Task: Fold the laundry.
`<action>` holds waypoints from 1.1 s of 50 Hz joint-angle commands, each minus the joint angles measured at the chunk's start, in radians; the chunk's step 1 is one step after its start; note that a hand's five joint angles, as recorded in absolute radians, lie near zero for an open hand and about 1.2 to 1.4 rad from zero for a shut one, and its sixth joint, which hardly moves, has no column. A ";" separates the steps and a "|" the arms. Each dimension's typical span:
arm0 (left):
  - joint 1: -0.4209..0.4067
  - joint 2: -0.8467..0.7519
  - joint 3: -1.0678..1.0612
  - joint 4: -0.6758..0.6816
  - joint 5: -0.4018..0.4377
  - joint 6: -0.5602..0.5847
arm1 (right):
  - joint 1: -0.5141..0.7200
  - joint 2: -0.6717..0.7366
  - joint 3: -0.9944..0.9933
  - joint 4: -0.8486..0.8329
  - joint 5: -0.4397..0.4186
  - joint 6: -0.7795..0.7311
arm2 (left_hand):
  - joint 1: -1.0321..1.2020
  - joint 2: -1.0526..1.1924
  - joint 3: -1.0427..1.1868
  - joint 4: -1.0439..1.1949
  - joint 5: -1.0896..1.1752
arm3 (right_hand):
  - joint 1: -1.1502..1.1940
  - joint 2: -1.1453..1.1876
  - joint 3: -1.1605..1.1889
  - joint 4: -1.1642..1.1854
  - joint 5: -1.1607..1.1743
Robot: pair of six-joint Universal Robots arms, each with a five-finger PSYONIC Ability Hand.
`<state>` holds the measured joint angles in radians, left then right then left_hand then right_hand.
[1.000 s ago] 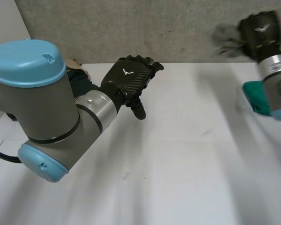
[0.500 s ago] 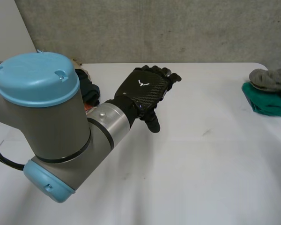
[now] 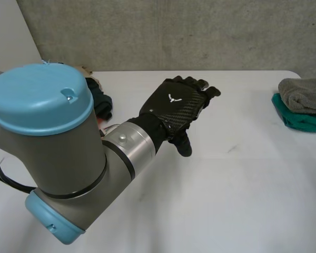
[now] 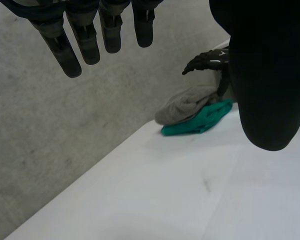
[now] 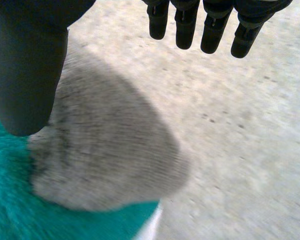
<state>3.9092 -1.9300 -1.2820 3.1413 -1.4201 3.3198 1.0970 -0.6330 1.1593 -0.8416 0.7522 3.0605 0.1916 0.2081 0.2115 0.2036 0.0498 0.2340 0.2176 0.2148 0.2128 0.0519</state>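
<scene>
Grey cloth [image 4: 182,106] atop teal cloth [image 4: 202,119]

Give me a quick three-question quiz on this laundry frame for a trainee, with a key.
1. True or false: the grey cloth lies on top of the teal cloth.
2. The left robot hand is: A) open and holding nothing, B) shut on the grey cloth, C) pinching the teal cloth.
3. Short answer: which robot hand is right by the grey cloth?

Key: 1. True. 2. A. 3. The right robot hand, which is open with the grey cloth under its palm.
</scene>
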 commanded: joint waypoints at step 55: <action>0.780 -0.526 0.231 0.163 0.179 0.544 | 0.485 -0.709 0.807 0.305 0.205 -0.462 | 1.009 0.993 0.989 0.997 0.977 | -0.059 -0.043 -0.040 -0.038 -0.052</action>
<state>4.7031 -2.4316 -1.0672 3.3275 -1.2307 3.8571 1.5923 -1.3768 1.9755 -0.5608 0.9546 2.6321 0.4503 0.4180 0.4159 0.4187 0.2459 0.2340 0.2176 0.2148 0.2128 0.0519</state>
